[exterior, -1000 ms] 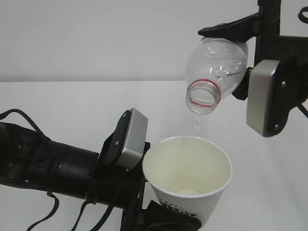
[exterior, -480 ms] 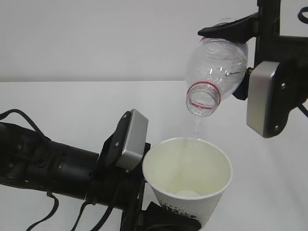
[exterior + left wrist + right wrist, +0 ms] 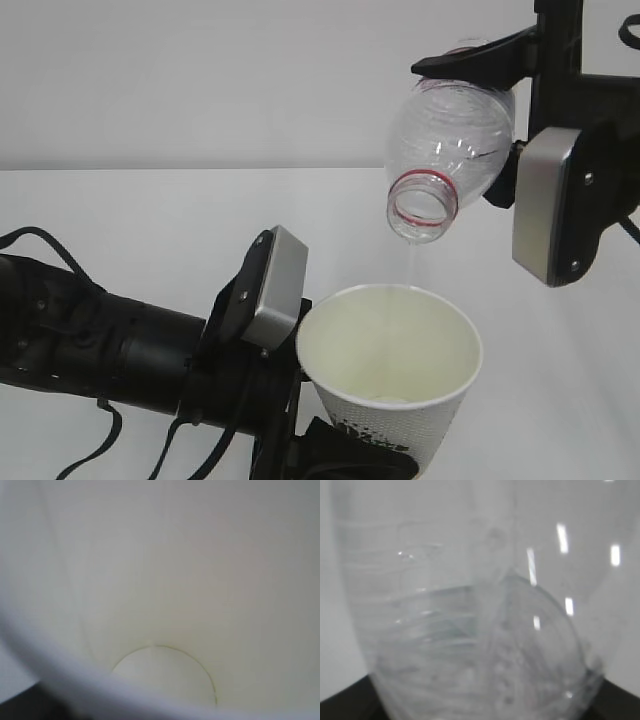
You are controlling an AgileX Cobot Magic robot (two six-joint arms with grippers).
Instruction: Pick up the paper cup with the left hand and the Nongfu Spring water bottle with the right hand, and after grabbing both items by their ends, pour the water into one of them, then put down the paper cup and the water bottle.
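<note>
While the Nongfu Spring water bottle (image 3: 450, 150) hangs tilted mouth-down at the upper right of the exterior view, the right hand (image 3: 520, 120) grips it near its base end, one black finger lying over the top of the bottle and the grey plate just beside it. Its red neck ring faces down and to the left, above the paper cup (image 3: 392, 375). A thin stream of the water (image 3: 408, 262) falls from the bottle mouth toward the cup's open top; it is faint, so where it lands inside is hard to tell. The cup sits at the lower middle, leaning slightly, clamped near its lower end by the left hand (image 3: 340, 450), whose fingers close around the printed side at the bottom edge of the view. The left wrist view is filled by the cup's cream inside (image 3: 165, 580) and round bottom. The right wrist view shows only the clear, ribbed bottle wall (image 3: 470, 630) up close, with the black fingers barely visible at the lower corners
</note>
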